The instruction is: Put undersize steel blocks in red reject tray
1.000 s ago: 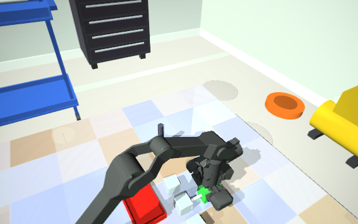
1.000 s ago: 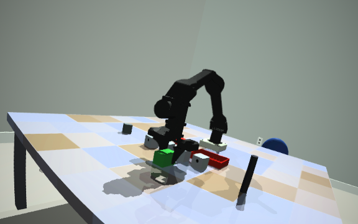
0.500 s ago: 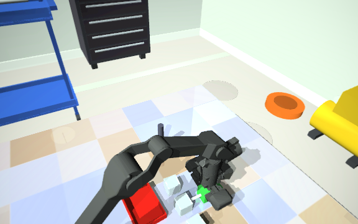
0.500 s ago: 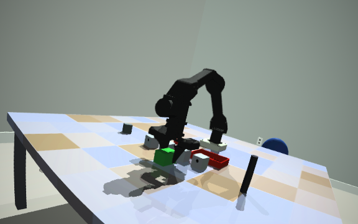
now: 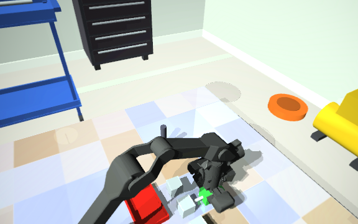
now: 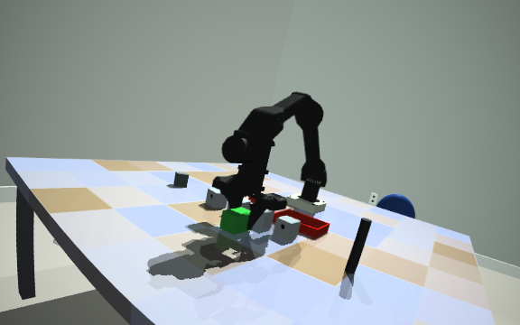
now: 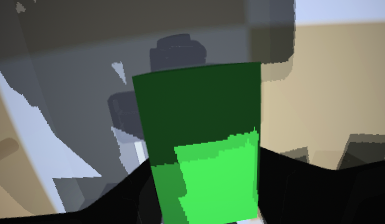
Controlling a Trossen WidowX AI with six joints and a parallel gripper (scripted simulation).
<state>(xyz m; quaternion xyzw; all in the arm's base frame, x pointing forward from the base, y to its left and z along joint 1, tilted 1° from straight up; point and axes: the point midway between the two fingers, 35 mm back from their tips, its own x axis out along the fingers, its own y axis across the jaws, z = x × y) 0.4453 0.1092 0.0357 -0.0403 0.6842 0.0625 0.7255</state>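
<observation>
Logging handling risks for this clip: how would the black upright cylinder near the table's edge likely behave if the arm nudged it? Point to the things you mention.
The black cylinder (image 5: 163, 131) (image 6: 358, 246) would probably tip rather than slide, being tall on a narrow foot. Once down, its round sides suggest it could roll. Its straight, even outline suggests it is stiff.
</observation>
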